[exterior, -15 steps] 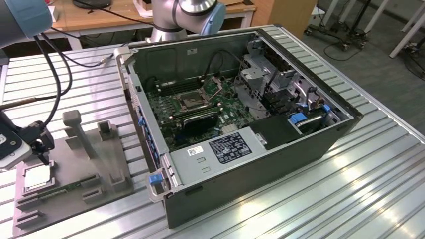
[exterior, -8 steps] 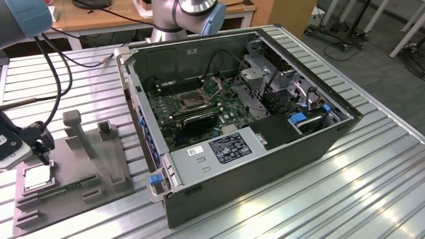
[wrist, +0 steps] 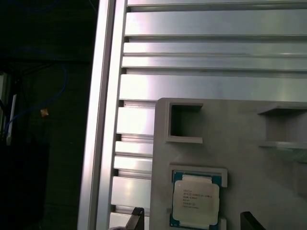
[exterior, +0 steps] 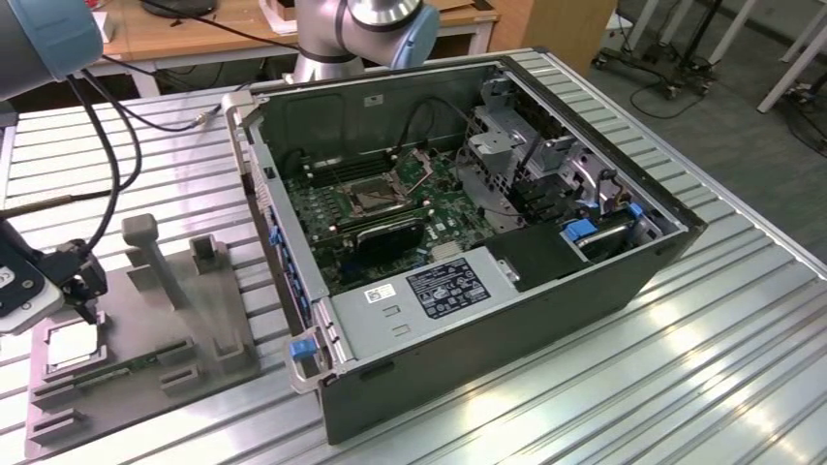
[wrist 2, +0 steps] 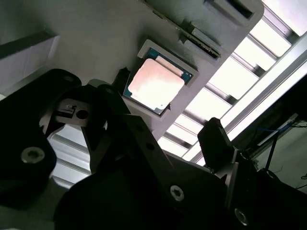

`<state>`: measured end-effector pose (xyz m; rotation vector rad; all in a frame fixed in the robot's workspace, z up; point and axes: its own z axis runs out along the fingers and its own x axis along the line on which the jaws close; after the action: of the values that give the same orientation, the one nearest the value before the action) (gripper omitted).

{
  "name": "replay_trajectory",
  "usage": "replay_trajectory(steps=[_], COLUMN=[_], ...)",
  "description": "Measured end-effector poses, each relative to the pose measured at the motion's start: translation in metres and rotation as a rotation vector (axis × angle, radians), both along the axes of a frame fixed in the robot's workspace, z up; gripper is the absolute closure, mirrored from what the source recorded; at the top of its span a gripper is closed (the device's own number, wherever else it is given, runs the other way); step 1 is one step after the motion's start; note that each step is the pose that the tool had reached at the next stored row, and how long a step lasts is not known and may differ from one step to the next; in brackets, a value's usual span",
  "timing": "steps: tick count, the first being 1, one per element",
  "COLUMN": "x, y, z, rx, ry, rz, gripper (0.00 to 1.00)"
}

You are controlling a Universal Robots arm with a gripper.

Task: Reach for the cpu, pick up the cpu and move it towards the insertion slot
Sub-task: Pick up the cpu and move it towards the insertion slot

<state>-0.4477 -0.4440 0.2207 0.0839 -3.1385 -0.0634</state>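
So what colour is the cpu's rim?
The cpu rim is teal-blue, clearest in the first wrist view.

Even room light, with strong glare off the metal table (wrist 2: 235,76).

Matt black on the claw (wrist 2: 168,100), dull, with small bright metal screws. Right beneath it, chip (wrist 2: 156,85) topped in smooth silvery metal, softly glossy. Under that, tray (wrist: 249,158) in flat matt grey plastic. All around the claw, table (exterior: 672,368) of ribbed bare aluminium, bright and reflective. Well away from the claw, computer case (exterior: 517,320) in dark matt sheet metal, pale bare metal inside, plus a socket (exterior: 366,197) framed in shiny metal.
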Motion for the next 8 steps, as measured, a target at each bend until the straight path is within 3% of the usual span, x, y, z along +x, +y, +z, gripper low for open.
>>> replay_trajectory(steps=[3, 8], x=[0.0, 0.0008], y=[-0.0015, -0.0019], z=[-0.0021, -0.0109], rx=[-0.0001, 0.0], ry=[0.0001, 0.0], rz=[0.0, 0.0], gripper=[0.16, 0.16])
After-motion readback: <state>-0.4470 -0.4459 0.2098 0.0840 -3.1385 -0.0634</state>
